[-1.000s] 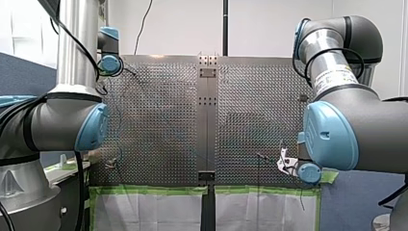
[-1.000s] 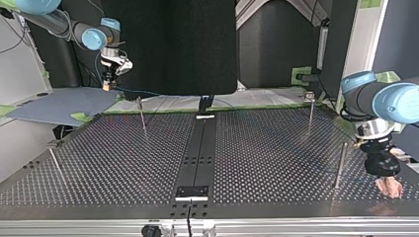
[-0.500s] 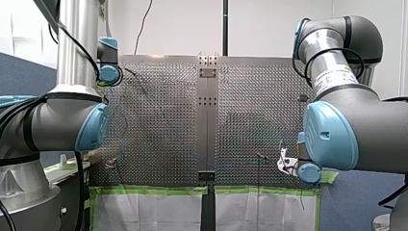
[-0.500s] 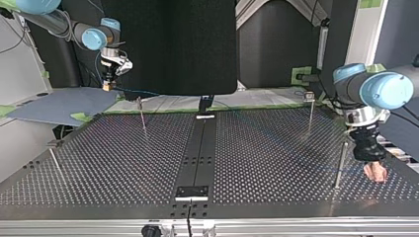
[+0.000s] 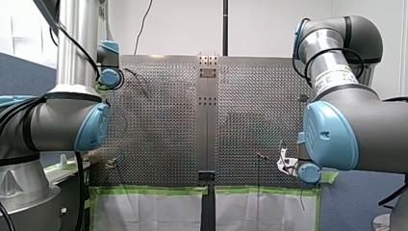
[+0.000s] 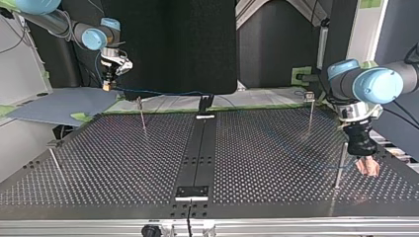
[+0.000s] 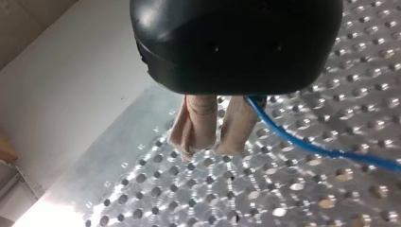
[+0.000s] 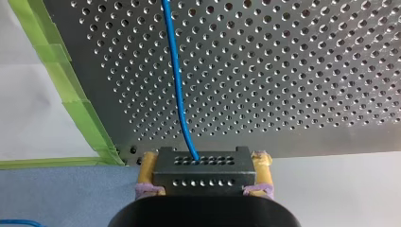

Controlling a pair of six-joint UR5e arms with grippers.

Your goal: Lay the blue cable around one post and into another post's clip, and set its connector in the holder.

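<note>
- Holding the connector (image 8: 203, 171) between its yellow pads (image 8: 147, 171), our right gripper (image 6: 107, 85) hangs off the table (image 6: 123, 163) at 10 o'clock in the top view. The blue cable (image 7: 331, 153) leaves the connector and heads across the table toward 4 o'clock.
- Our left gripper (image 7: 208, 150) hovers just beside the 4 o'clock post (image 6: 339, 168). Its beige pads (image 7: 201, 123) are drawn narrow and the cable comes out right beside one, so we judge it pinched there (the contact itself is hidden).
- We think the cable could slide through that slim pinch if tension rises, leaving the run slack.
- With the gripper this near the post, a sideways move could knock it. The cable is carried above the table, so it could also ride over the post's top instead of going round it.
- A hard pull along the cable could twist the connector in our right pads, and it would then meet the holder askew.
- We count two grippers, one cable and one connector.
- We count four posts. Besides the one named, there are the 9 o'clock post (image 6: 55, 168), the 10 o'clock post (image 6: 142, 116) and the 2 o'clock post (image 6: 310, 113).
- Two fittings sit on the centre rail (image 6: 197, 148): the near fitting (image 6: 192, 191) at 6 o'clock and the far fitting (image 6: 204, 105) at 12. We cannot tell which is the holder, and the clips are too small to make out.
</note>
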